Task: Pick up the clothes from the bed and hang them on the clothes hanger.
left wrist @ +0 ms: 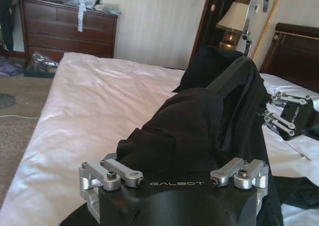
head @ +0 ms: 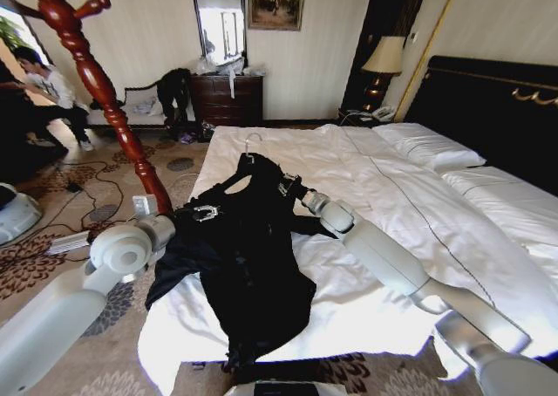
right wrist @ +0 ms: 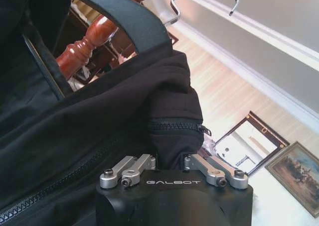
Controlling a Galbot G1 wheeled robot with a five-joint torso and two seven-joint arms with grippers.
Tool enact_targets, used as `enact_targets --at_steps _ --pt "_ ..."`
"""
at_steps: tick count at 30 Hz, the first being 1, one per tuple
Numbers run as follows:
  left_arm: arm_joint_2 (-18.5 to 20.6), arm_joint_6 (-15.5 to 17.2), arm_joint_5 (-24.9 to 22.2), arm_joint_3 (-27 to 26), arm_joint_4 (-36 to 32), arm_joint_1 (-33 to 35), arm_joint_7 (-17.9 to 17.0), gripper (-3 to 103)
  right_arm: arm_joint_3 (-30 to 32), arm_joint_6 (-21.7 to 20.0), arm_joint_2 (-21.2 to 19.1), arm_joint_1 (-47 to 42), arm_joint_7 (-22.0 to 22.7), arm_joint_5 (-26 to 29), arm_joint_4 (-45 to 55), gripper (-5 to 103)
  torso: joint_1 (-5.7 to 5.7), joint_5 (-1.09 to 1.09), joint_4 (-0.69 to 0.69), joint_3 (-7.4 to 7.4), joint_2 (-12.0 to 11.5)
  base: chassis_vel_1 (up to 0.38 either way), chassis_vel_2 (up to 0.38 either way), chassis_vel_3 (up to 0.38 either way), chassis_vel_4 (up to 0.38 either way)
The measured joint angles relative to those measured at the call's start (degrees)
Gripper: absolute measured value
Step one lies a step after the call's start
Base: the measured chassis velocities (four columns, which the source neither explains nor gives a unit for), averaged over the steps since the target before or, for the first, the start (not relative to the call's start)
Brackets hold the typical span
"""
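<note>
Black clothes [head: 248, 256] over the bed [head: 392, 195], pinched by right gripper [head: 288, 185]

Bed [head: 384, 187]: white linen, at my 12 o'clock.
On it: 2 pillows [head: 432, 147] at 2 o'clock; my black clothes [head: 248, 256] draping its near edge.

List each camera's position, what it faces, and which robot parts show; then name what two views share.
Head view: on the head, looking down at the bed; both arms show, reaching into the clothes.
Left wrist view: on the left arm, facing along the bed; left gripper open at the clothes, right gripper farther off.
Right wrist view: on the right arm, tilted up toward the ceiling; right gripper shut on the clothes.
Shared: head and right wrist views both show the clothes hanger.
</note>
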Motion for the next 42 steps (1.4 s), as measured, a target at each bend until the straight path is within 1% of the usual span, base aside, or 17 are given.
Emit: enact_targets --at_steps 1,3,6,10,11,15,18,22,27,31,36,38,39,42 --pt "0.2 -0.1 0.0 -0.1 0.0 0.0 0.0 92 -0.3 0.0 0.4 0.5 0.1 0.0 0.0 20 0.00 -0.01 0.00 0.00 0.0 0.000 0.000 0.000 0.000" --pt "0.5 -0.3 0.0 -0.1 0.0 -0.1 0.0 92 -0.7 0.0 0.9 0.9 0.1 0.0 -0.1 20 0.00 -0.02 -0.01 0.00 0.0 0.000 0.000 0.000 0.000" --pt "1.2 -1.1 -0.1 -0.1 -0.2 -0.1 0.2 82 -2.0 -0.1 2.3 1.7 0.2 0.0 -0.2 20 0.00 -0.01 0.01 0.00 0.0 0.000 0.000 0.000 0.000" --pt "1.3 -1.9 -0.1 -0.1 -0.4 0.0 0.7 82 -2.5 -0.1 2.7 1.8 0.2 0.0 -0.3 20 0.00 0.00 0.00 0.00 0.0 0.000 0.000 0.000 0.000" --pt "1.4 -2.1 -0.1 0.0 -0.5 0.3 1.0 82 -2.7 -0.1 2.8 1.8 0.2 0.0 -0.3 20 0.00 0.00 -0.03 0.00 0.0 0.000 0.000 0.000 0.000" --pt "1.7 -2.3 -0.1 -0.1 -0.6 0.7 1.6 82 -2.8 -0.1 2.8 2.0 0.2 0.0 -0.3 20 0.00 0.00 -0.02 0.00 0.0 0.000 0.000 0.000 0.000" --pt "2.2 -2.0 0.2 -0.2 -0.6 0.7 1.7 82 -3.2 -0.1 2.7 2.2 0.2 0.0 -0.3 20 0.00 -0.01 -0.01 0.00 0.0 0.000 0.000 0.000 0.000" --pt "3.0 -0.5 0.1 -0.3 0.6 0.2 1.7 82 -4.1 -0.1 3.0 2.4 0.2 -0.4 -0.3 20 0.00 0.00 -0.02 0.00 0.0 0.000 0.000 0.000 0.000" --pt "2.8 -0.3 0.9 0.2 1.5 0.0 1.7 82 -4.7 -0.1 3.4 2.4 0.2 -0.4 -0.3 20 0.00 0.00 0.00 0.00 0.0 0.000 0.000 0.000 0.000" --pt "2.8 -0.2 1.6 0.5 1.8 -0.1 1.7 82 -4.8 -0.1 3.4 2.4 0.2 -0.4 -0.3 20 0.00 0.00 -0.02 0.00 0.0 0.000 0.000 0.000 0.000" --pt "3.0 -0.1 2.1 0.7 1.9 -0.2 2.1 82 -5.1 -0.1 3.5 2.6 0.2 -0.2 -0.3 20 0.00 0.00 -0.01 0.00 0.0 0.000 0.000 0.000 0.000" --pt "3.3 -1.2 3.3 0.7 2.0 -0.2 3.5 82 -5.1 -0.1 3.6 2.7 0.2 0.2 -0.3 20 0.00 0.00 -0.01 0.00 0.0 0.000 0.000 0.000 0.000" --pt "3.3 -1.2 3.3 0.7 2.0 -0.2 3.5 82 -5.1 -0.1 3.6 2.7 0.2 0.2 -0.3 20 0.00 0.00 -0.01 0.00 0.0 0.000 0.000 0.000 0.000" --pt "3.3 -3.1 3.8 0.7 2.0 0.3 5.3 82 -5.1 -0.1 3.7 2.9 0.2 1.3 -0.3 20 0.00 0.00 0.00 0.00 0.0 0.000 0.000 0.000 0.000"
